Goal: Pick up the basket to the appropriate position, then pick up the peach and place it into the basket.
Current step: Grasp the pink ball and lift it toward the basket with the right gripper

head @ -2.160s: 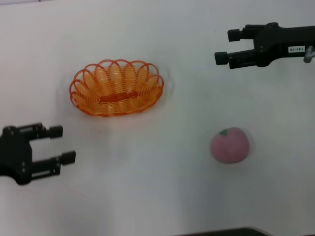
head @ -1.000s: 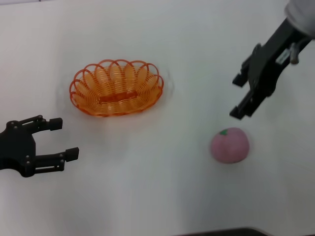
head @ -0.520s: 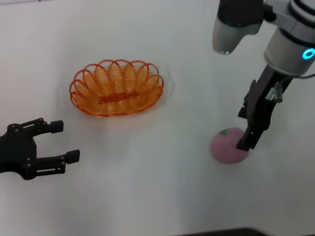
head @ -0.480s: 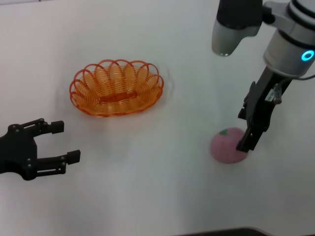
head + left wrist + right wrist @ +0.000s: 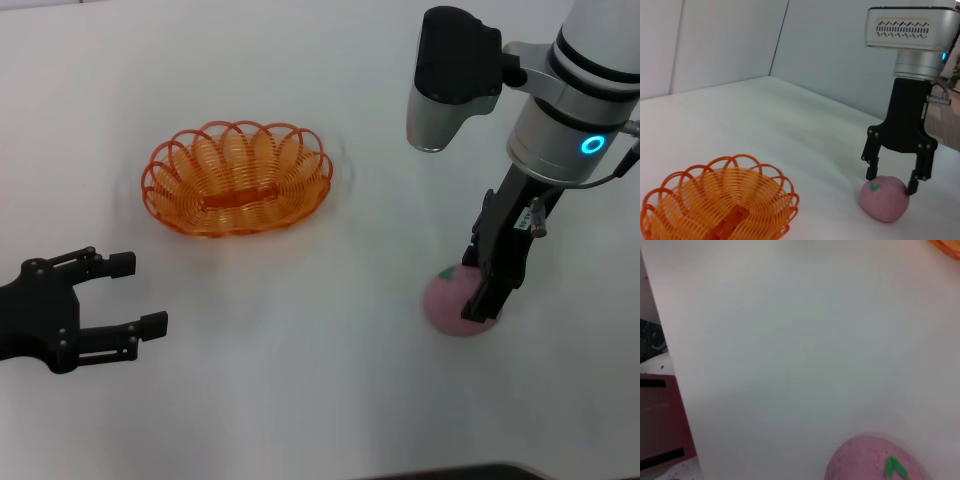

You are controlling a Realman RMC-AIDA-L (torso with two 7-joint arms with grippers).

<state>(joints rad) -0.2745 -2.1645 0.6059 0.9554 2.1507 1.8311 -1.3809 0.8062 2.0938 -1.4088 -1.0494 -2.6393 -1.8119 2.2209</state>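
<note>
The orange wire basket (image 5: pixel 176 171) sits on the white table at the back left; it also shows in the left wrist view (image 5: pixel 700 192). The pink peach (image 5: pixel 445 302) with a green leaf mark lies at the front right. My right gripper (image 5: pixel 478 290) points down over it. In the left wrist view the right gripper (image 5: pixel 892 178) is open, with one fingertip on each side of the peach's (image 5: pixel 885 206) top. The peach (image 5: pixel 870 462) also shows close in the right wrist view. My left gripper (image 5: pixel 138 293) is open and empty at the front left, short of the basket.
The white table (image 5: pixel 320 390) has its front edge at the bottom of the head view. The right arm's grey wrist housing (image 5: pixel 450 75) hangs above the table's back right. A dark red shelf-like thing (image 5: pixel 662 425) shows beyond the table edge.
My right arm has swung in from the back right, turned downward and lowered its open gripper onto the peach. The left gripper has edged slightly forward. Basket and peach have not moved.
</note>
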